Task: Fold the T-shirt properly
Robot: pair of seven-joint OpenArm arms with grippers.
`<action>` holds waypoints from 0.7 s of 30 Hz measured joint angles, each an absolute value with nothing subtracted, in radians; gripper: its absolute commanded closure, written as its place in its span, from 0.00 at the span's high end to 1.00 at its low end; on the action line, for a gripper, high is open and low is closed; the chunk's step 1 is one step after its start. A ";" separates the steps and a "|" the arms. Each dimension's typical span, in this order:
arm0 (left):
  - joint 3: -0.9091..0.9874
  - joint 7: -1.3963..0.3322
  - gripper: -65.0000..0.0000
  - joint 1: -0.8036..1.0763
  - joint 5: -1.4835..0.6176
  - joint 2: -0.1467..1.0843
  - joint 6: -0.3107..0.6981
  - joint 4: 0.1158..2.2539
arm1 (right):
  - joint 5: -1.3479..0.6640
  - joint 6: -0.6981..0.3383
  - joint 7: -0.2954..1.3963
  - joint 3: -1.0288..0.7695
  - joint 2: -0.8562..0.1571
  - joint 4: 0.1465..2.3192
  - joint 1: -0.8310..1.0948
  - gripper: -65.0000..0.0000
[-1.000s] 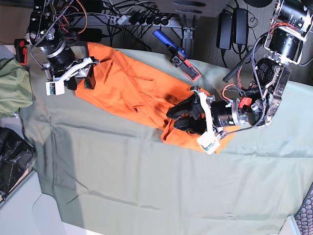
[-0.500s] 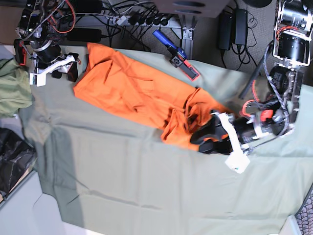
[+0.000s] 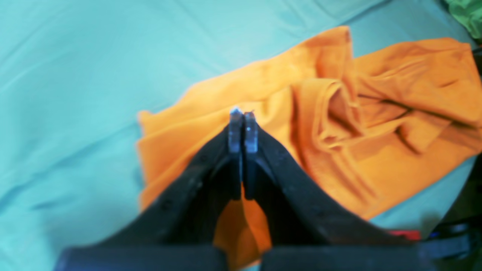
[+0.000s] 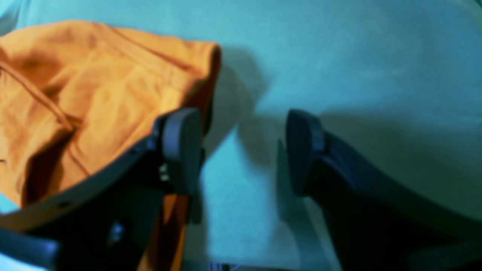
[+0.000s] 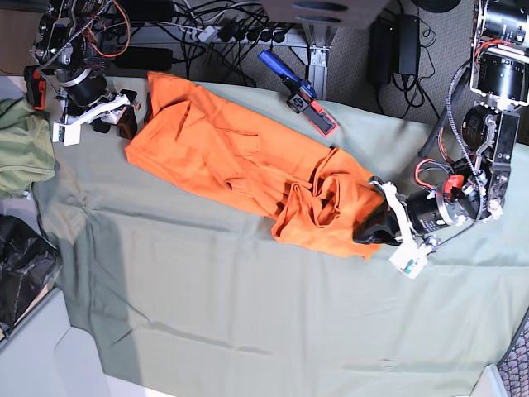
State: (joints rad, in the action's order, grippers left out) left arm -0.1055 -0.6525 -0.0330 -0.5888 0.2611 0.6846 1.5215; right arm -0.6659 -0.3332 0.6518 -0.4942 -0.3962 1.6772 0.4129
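Note:
The orange T-shirt [image 5: 231, 157] lies crumpled in a diagonal band across the grey-green table cloth [image 5: 248, 314], from back left to middle right. Its right end is bunched into folds [image 3: 331, 113]. My left gripper [image 5: 374, 227] is at the shirt's lower right edge. In the left wrist view, my left gripper [image 3: 243, 113] is shut above the orange cloth, with no cloth seen between the pads. My right gripper [image 5: 124, 122] is at the shirt's back left corner. In the right wrist view, my right gripper [image 4: 241, 150] is open, one finger [image 4: 180, 150] over the shirt's edge [image 4: 113, 94].
An olive-green garment [image 5: 21, 149] lies at the left edge of the table. A blue and red tool [image 5: 299, 93] lies at the back edge. A black bag [image 5: 25, 273] sits lower left. Cables and power bricks [image 5: 248, 29] run behind the table.
My left gripper moved from over the shirt's middle to its lower right edge and shut. My right gripper pulled back to the left, off the shirt's corner. The shirt's right end now shows, bunched.

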 measured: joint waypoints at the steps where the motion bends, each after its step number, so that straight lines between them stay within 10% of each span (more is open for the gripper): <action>1: -0.123 -0.652 0.00 -0.029 -0.590 0.254 0.685 1.522 | -0.666 -0.333 0.652 -0.494 -0.396 1.677 0.413 0.55; 21: -0.305 -0.641 0.00 -0.008 -0.516 0.155 0.685 1.522 | -0.845 -0.334 0.723 -0.495 -0.276 1.677 0.413 0.55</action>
